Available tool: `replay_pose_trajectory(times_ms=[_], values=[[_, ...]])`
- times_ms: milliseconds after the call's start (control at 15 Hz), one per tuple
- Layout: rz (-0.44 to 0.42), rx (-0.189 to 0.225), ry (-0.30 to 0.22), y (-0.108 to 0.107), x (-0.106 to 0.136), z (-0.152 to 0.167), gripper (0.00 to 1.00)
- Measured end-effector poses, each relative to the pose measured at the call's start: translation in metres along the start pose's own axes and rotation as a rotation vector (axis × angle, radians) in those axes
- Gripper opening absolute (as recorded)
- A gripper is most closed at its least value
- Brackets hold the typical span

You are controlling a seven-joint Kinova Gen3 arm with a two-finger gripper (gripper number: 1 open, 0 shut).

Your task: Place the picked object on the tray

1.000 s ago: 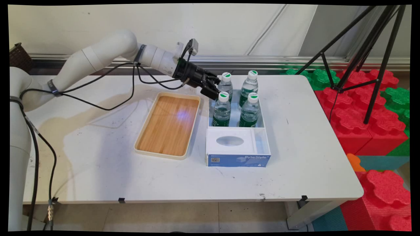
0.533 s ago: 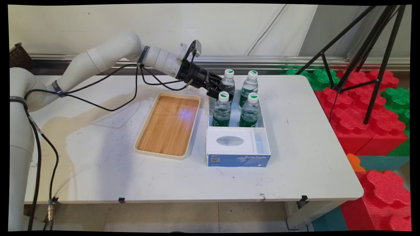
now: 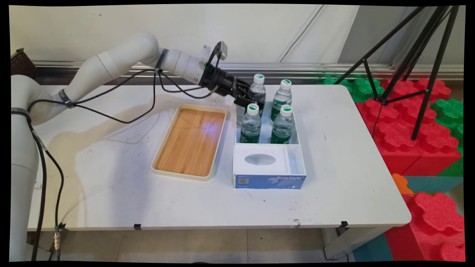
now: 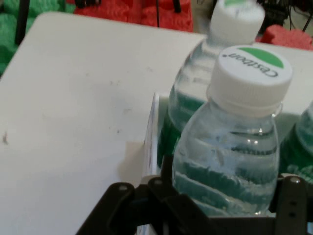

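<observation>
My gripper point(image 3: 249, 99) is shut on the back-left water bottle point(image 3: 258, 90), a clear one with a green label and a white cap, and holds it a little above its place in the white and blue box point(image 3: 269, 181). Three more such bottles stand in the box's far half: back right point(image 3: 282, 97), front left point(image 3: 251, 124) and front right point(image 3: 282, 126). In the hand view the held bottle point(image 4: 230, 152) fills the gap of the gripper point(image 4: 225, 198), with another bottle point(image 4: 193, 98) behind it. A wooden tray point(image 3: 189, 139) with nothing on it lies left of the box.
A black tripod point(image 3: 408, 55) stands off the table's right side over red and green foam blocks point(image 3: 408, 122). A dark basket point(image 3: 22, 65) sits at the far left. The box's near half carries a white insert point(image 3: 259, 159) with an oval opening.
The gripper has closed on the back-left bottle and raised it; its cap now stands higher than the neighbouring bottle's. The arm's wrist has risen slightly.
</observation>
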Motion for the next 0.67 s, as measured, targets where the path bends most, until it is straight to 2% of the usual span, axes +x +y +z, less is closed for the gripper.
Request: replay_pose_trajectory(times_ms=[400,667], values=[[-0.003,-0.027,0.051,0.008,0.033,-0.022,0.0],[-0.009,-0.038,0.078,0.015,0.056,-0.053,0.0]])
